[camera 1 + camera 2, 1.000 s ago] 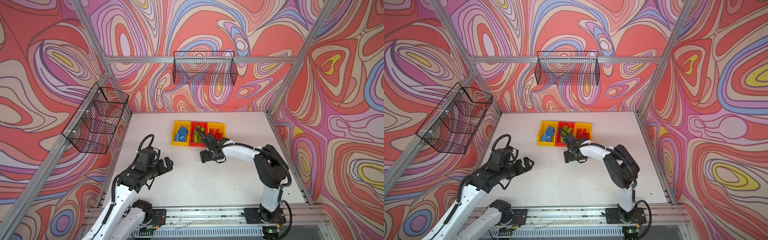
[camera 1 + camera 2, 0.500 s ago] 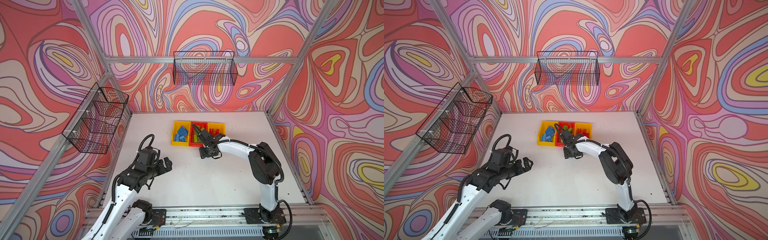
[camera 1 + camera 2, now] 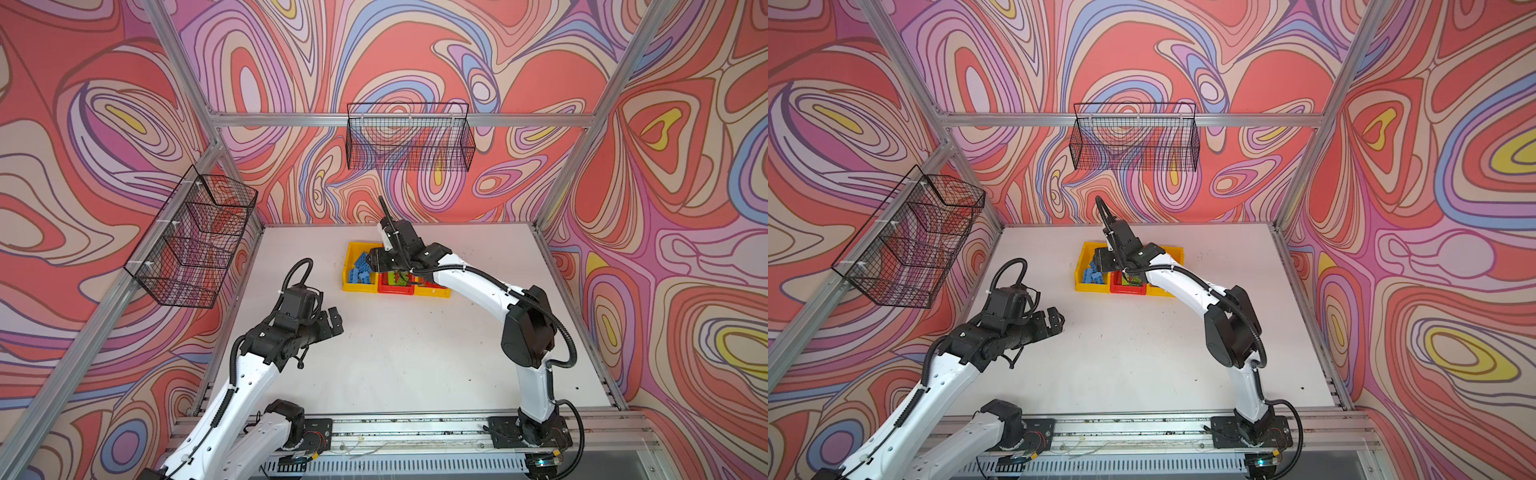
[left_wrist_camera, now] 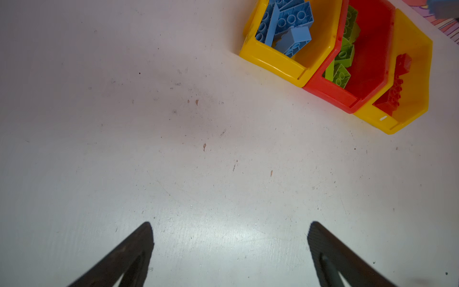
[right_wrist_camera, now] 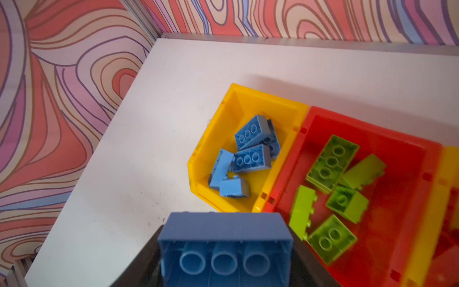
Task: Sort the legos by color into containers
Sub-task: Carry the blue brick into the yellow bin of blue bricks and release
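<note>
Three joined containers stand at the back of the white table: a left yellow bin with several blue legos, a red bin with several green legos, and a right yellow bin with red legos. My right gripper hangs above the bins' front edge, where the left yellow bin meets the red one. It is shut on a blue brick, hollow underside to the camera. My left gripper hovers open and empty over bare table at the left.
A black wire basket hangs on the back wall and another on the left wall. Aluminium frame posts stand at the table's corners. A rail carrying both arm bases runs along the front edge.
My right gripper closed on the blue brick on the table in front of the bins, then lifted it up and back over the bins' left side. The left arm shifted slightly.
</note>
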### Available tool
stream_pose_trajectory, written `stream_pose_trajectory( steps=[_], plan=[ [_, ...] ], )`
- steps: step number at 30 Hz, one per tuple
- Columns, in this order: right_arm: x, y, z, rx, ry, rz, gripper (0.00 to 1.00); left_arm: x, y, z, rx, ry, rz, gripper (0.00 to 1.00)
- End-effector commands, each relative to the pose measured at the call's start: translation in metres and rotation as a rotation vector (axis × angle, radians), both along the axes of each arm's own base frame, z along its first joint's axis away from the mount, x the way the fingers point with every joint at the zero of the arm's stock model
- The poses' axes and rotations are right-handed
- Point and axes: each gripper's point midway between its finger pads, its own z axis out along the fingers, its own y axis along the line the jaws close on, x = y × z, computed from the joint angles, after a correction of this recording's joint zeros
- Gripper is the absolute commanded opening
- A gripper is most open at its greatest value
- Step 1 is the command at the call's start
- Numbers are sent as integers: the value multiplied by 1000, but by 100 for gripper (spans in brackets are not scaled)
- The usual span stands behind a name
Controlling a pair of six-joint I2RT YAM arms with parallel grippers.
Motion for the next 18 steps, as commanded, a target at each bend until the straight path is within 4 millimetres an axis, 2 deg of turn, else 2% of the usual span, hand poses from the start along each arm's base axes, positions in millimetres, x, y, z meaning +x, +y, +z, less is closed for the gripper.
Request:
stream_pose_trajectory(
  steps=[1,5,7,13,16,17,18],
  plan=[
    [19,27,-6,42,-96,55,51,8,6,13,61,-21,-7,100],
    [36,42,-13,39,-146,73,51,11,12,20,97,-22,1,100],
    [44,48,-22,22,-153,73,52,9,15,24,115,-21,3,100],
    [65,52,-42,-30,-170,54,57,5,21,30,142,-23,18,100],
    [72,52,-52,-40,-158,40,73,4,24,31,153,-20,24,100],
    [75,50,-55,-42,-156,31,85,4,24,32,155,-21,26,100],
    [77,48,-57,-44,-155,22,94,4,26,32,158,-18,33,100]
  ],
)
